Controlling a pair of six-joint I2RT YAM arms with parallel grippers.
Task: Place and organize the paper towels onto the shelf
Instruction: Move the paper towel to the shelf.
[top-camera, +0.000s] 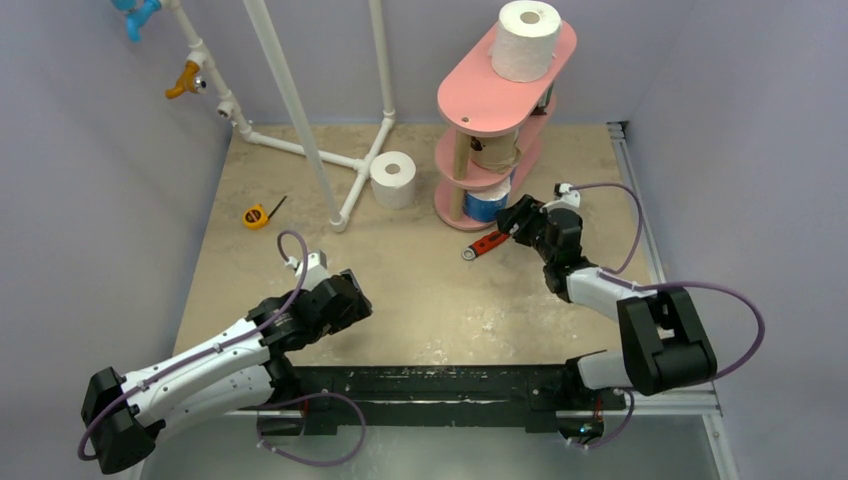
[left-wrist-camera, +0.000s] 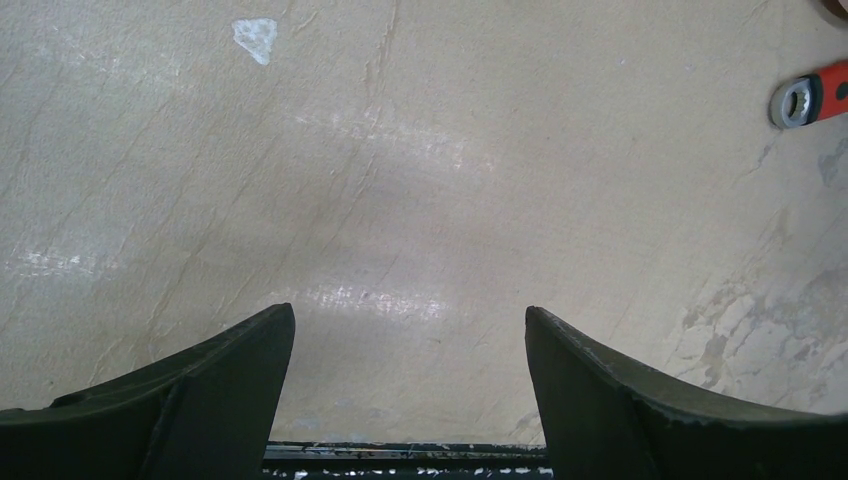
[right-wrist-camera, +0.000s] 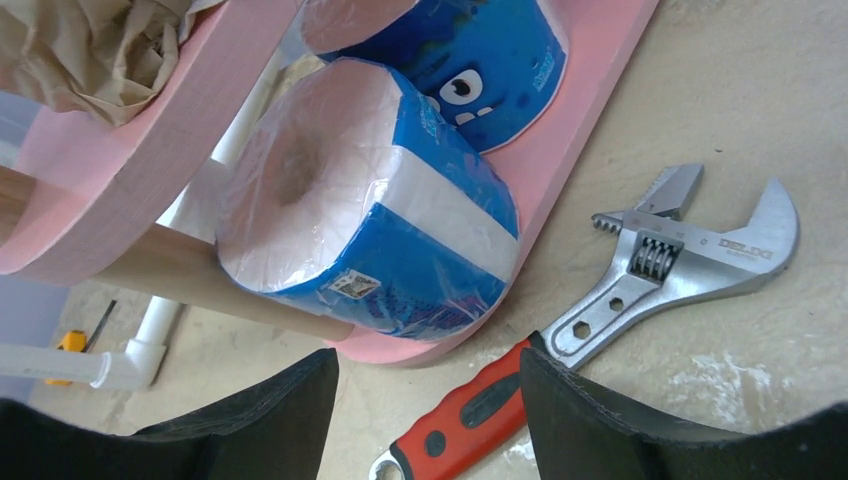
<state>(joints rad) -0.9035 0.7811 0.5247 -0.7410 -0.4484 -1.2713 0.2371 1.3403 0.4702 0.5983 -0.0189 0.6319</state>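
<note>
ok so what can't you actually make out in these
Top view: the top board of the shelf covers most of the tan roll on the middle tier, so what else sits there is unclear.
Right wrist view: the far blue-wrapped roll is cut off by the top edge.
Left wrist view: only the ring end of the wrench shows, cut by the right edge.
Top view: the tape measure is too small to read.

Pale lavender walls (top-camera: 90, 150) close in left, far, right sides. Beige marbled tabletop (top-camera: 420, 290), soft glare patches mid-surface. White pipe frame (top-camera: 297, 120) far left, carrying yellow valve (top-camera: 185, 80) and blue fitting (top-camera: 135, 15). Black rail (top-camera: 440, 385) along near edge.
</note>
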